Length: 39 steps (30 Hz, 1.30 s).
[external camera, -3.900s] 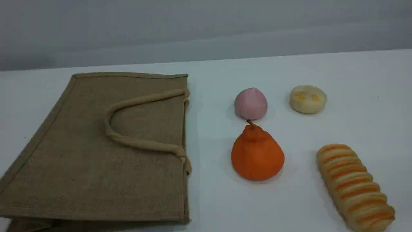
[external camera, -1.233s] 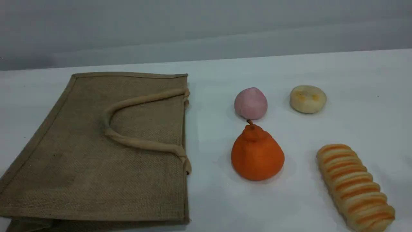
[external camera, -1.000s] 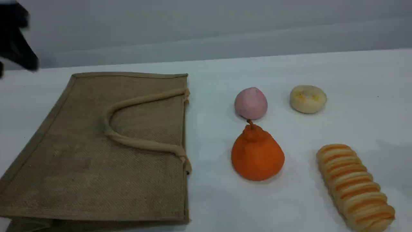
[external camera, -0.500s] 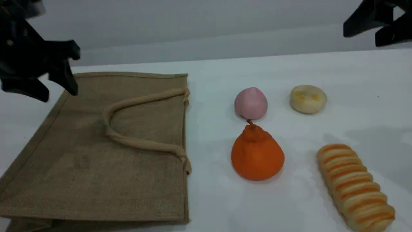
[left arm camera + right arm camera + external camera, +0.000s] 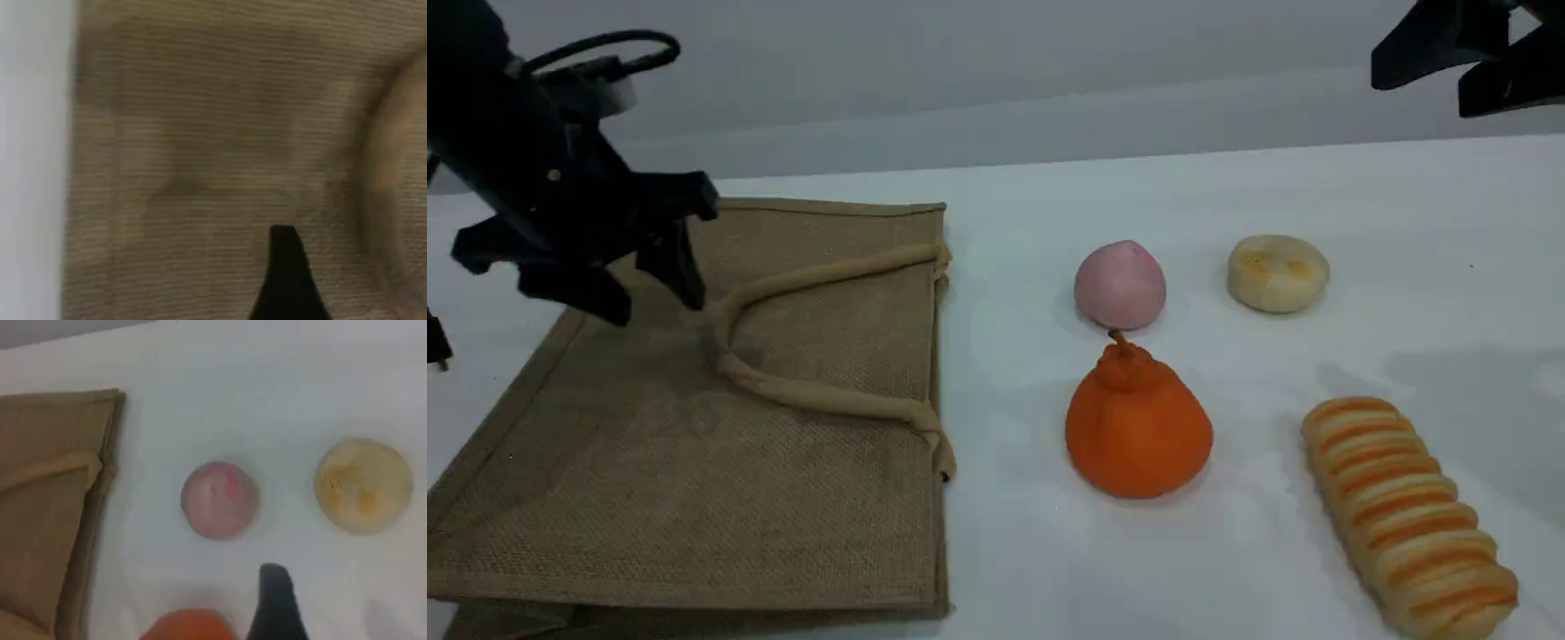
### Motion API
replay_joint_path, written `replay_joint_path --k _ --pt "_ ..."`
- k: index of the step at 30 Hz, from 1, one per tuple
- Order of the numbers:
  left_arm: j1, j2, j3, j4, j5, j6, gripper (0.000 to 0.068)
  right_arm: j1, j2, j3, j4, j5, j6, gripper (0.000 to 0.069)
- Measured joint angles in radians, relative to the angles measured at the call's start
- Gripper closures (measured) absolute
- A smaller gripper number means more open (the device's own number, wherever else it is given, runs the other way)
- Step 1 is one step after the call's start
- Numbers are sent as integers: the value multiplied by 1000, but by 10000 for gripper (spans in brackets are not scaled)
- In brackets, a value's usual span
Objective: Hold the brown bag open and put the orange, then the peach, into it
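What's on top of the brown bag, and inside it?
Its own beige handle lies on the brown bag; the left gripper is above it. The bag lies flat, its inside hidden.

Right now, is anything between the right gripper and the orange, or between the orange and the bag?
A round, pale bun lies on the table between the right gripper and the orange; the peach sits just behind its stem. Only bare table lies between orange and bag, but the bag lies flat, its mouth closed.
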Motion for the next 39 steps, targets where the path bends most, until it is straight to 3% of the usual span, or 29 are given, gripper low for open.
replay_joint_path --k 17,21,28,34,39 --pt "-40 183 -121 -23 21 -6 265 0 12 0 -1 -4 0 255" --pt "-40 191 -121 -23 20 -6 342 0 12 0 -1 -5 1 255" --pt "-40 191 -121 -26 15 -7 596 0 12 0 -1 -16 1 255" --pt "-40 168 -158 -20 81 9 601 0 12 0 -1 -16 1 255" --pt "-40 79 -249 -20 207 104 601 0 12 0 -1 -13 1 255"
